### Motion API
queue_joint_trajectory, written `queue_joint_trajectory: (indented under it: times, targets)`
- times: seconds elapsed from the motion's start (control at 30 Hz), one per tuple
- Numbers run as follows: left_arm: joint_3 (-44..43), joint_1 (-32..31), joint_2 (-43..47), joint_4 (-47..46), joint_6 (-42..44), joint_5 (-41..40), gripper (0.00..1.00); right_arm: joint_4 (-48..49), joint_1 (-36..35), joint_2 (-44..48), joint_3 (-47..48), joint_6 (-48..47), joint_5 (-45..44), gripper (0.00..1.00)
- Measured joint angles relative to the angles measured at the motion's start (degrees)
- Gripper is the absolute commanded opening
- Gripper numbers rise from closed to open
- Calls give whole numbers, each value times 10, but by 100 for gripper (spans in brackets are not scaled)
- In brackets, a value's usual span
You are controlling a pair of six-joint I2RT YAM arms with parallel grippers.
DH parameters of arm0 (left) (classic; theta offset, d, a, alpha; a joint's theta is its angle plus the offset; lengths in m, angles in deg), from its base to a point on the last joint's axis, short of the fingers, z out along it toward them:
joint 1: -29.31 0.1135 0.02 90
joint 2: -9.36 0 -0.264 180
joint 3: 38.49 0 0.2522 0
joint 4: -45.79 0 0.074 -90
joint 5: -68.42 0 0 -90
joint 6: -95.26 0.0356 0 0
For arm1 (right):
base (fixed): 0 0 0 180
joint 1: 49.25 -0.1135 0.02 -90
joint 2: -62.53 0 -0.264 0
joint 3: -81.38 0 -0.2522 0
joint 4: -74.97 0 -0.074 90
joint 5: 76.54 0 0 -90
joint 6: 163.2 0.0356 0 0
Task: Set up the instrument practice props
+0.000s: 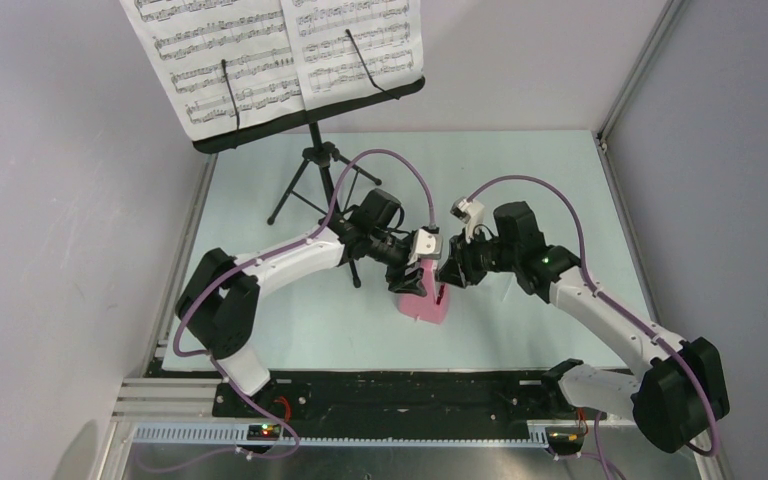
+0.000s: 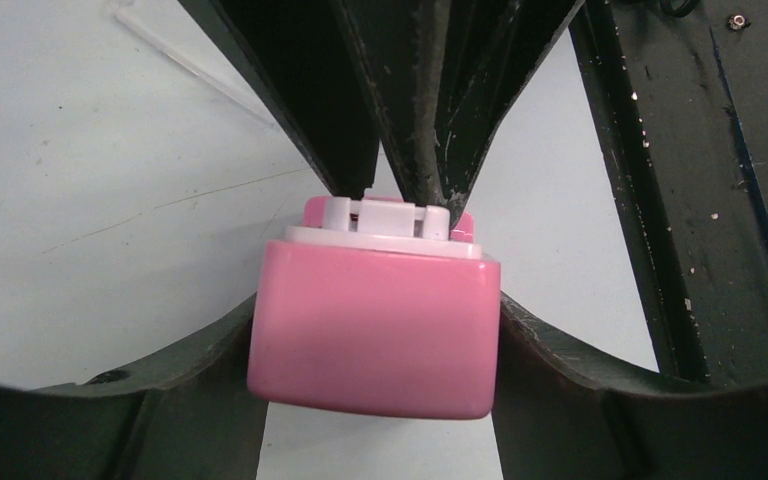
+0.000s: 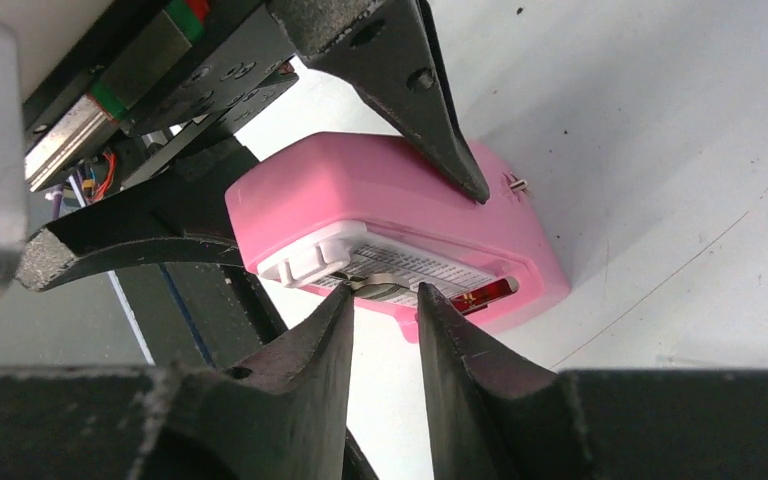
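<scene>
Left gripper (image 2: 375, 320) is clamping the pink metronome (image 1: 422, 305). In the left wrist view both fingers (image 2: 222, 345) are pressing against its two sides, and in the right wrist view the same two fingers are bearing on opposite pink flanks. The metronome is sitting mid-frame in the top view, slightly below centre, over the pale table (image 1: 520, 200) and between the two wrists. It's upright, and I can't tell whether it's resting on the surface or lifted just off it. Right gripper (image 3: 385, 310) is coming in from the opposite side, with its jaws standing only a narrow gap apart. The fingertips (image 3: 335, 310) are sitting right at the metronome's white front face, by the scale and the small silver and red pendulum parts. I can't tell whether they're pinching anything there or just hovering at it. The black music stand (image 1: 312, 160) is standing on its tripod in the upper left of the top view, with its legs right by the left gripper. Two sheet-music pages (image 1: 260, 50) are lying on its desk, each under a thin black retaining wire.
</scene>
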Motion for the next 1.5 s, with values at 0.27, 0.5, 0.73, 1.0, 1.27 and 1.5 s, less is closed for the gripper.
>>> queue_joint_trajectory:
  times: [0.27,0.5,0.73,1.0,1.27,1.5]
  targets:
    - [1,9,0,-7,2,-5,63,19,-4,-7,0,49,-46,33]
    - [2,11,0,-24,0,-18,59,31,14,-14,-1,115,-57,34]
    - [6,14,0,-42,6,-20,51,48,37,-21,-1,139,-37,35]
    - [6,22,0,-33,10,-21,49,66,48,-66,21,123,17,34]
    - [6,30,-3,-32,24,-10,47,79,81,-123,47,25,134,25]
    - [6,18,-7,-11,61,38,45,164,134,-170,83,-19,158,21]
